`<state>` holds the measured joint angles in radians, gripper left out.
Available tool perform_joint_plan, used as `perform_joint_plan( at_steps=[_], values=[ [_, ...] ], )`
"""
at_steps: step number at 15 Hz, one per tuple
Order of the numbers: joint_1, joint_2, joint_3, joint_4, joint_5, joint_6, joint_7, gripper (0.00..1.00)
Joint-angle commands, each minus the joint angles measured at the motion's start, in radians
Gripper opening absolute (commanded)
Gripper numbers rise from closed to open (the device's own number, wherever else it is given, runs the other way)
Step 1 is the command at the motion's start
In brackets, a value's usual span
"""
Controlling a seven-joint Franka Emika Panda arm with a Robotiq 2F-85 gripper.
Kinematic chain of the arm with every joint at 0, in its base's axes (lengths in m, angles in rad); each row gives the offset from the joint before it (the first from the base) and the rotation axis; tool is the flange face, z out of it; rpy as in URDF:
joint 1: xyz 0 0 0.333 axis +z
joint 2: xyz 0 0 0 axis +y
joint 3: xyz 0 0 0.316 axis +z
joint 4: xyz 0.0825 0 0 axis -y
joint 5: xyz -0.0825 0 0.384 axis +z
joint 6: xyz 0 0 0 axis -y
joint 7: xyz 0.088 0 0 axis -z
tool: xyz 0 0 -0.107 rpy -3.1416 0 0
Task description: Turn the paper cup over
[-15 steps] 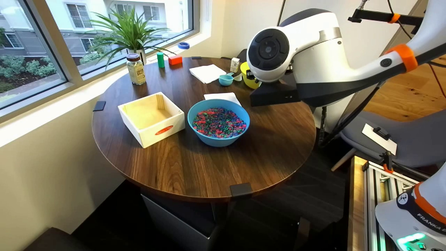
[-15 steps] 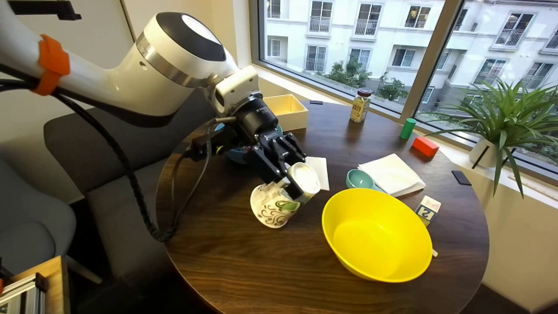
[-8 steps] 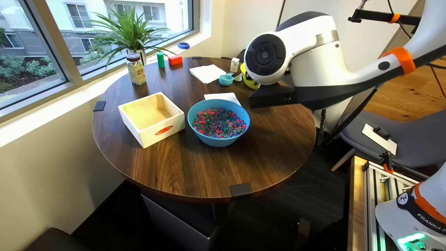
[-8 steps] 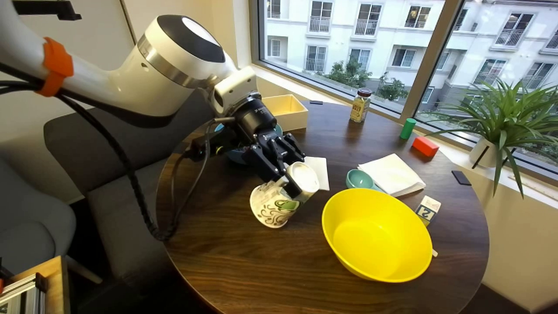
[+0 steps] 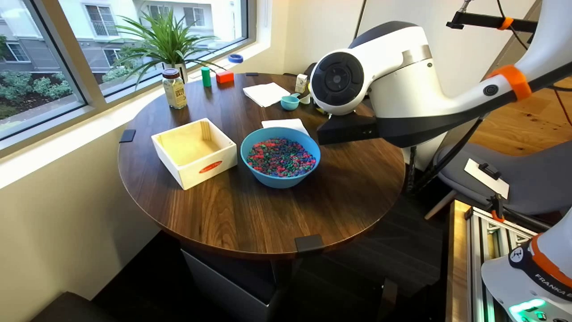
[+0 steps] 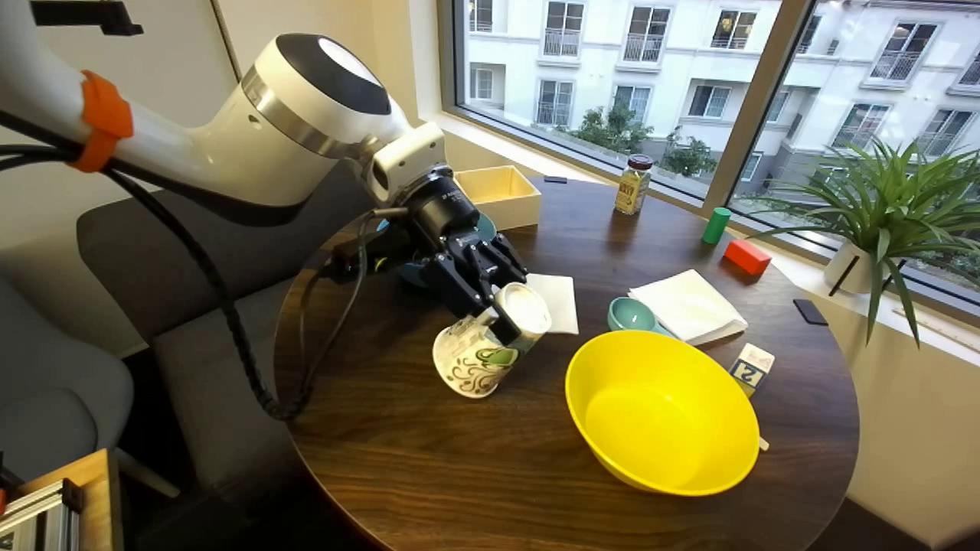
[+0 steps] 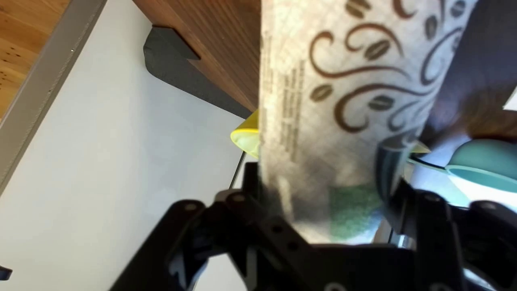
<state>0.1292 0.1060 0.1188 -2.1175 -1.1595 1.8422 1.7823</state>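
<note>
Paper cup [image 6: 476,354]: smooth, matt printed paper. Claw [image 7: 324,186]: satin finish. Bench [image 6: 475,474]: smooth, semi-gloss grained wood. Yellow bowl [image 6: 662,425]: smooth, glossy plastic. Rectangular box [image 5: 192,175]: matt wood. Jar [image 5: 175,93]: glossy glass. Robot arm [image 6: 249,157]: glossy shell, metal band [image 6: 285,119]. Upholstered seat [image 6: 264,260]: matt cloth.

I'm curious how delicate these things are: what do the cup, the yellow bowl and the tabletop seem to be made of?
Cup: likely matte paper, judging by its printed swirls and tapered shape.
Yellow bowl: probably smooth plastic, evenly coloured with a soft sheen.
Tabletop: wood or wood-look laminate, satin, showing dark grain streaks.
</note>
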Motion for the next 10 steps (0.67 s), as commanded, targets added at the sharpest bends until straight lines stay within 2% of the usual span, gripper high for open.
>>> perform_joint_plan(
  at_steps=[1,2,10],
  values=[
    [0.012,0.017,0.006,0.012,-0.011,-0.023,0.014,0.98],
    [0.013,0.017,0.007,0.012,-0.011,-0.025,0.014,1.0],
    [0.003,-0.019,0.004,0.015,0.029,0.01,-0.016,1.0]
  ],
)
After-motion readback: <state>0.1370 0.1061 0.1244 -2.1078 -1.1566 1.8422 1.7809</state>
